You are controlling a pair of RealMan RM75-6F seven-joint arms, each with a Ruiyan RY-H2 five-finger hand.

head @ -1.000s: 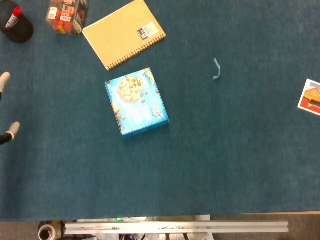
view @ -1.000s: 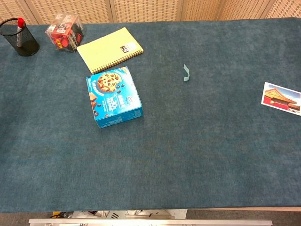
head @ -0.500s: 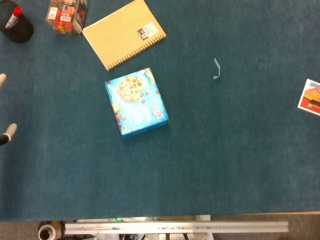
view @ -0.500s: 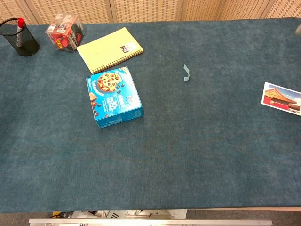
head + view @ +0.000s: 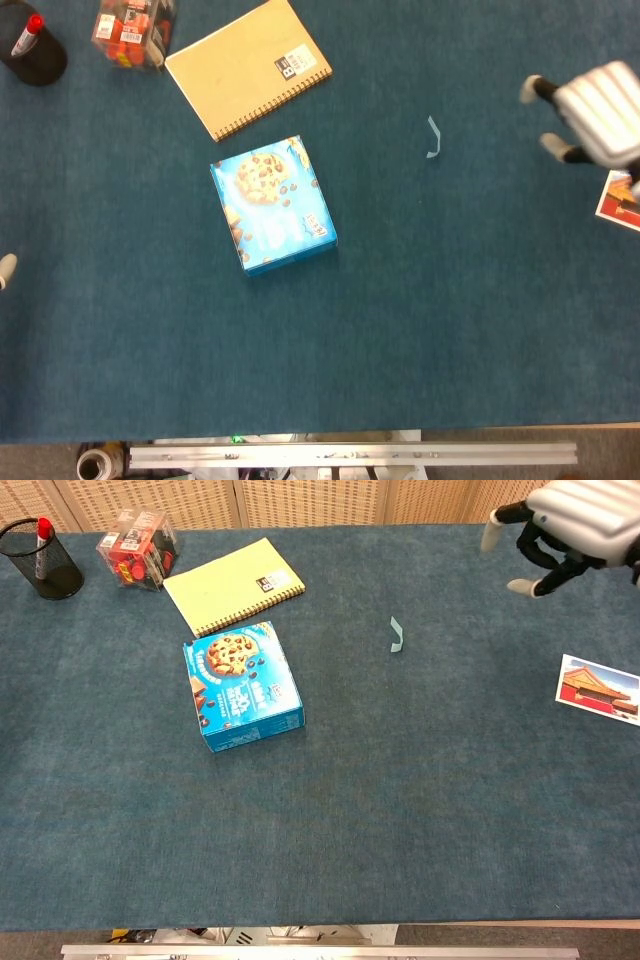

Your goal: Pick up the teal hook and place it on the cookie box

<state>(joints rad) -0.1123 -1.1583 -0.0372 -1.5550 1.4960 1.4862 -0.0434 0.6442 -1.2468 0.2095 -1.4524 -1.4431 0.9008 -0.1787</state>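
Observation:
The small teal hook [image 5: 433, 137] [image 5: 397, 635] lies alone on the blue tablecloth, right of centre. The blue cookie box [image 5: 272, 205] [image 5: 241, 686] lies flat to its left, with nothing on top. My right hand [image 5: 590, 120] [image 5: 570, 525] hovers in the air to the right of the hook, well apart from it, fingers spread and empty. Of my left hand only one fingertip [image 5: 5, 268] shows at the far left edge of the head view, and its grip is hidden.
A tan spiral notebook [image 5: 248, 65] [image 5: 233, 584] lies behind the box. A black pen cup [image 5: 32, 50] [image 5: 45, 560] and a clear box of red items [image 5: 132, 32] [image 5: 138, 548] stand at the back left. A postcard [image 5: 620, 195] [image 5: 600, 688] lies at the right edge.
My right hand has come into view from the right, toward the hook. My left hand has barely moved at the left edge. Hook and box have not moved.

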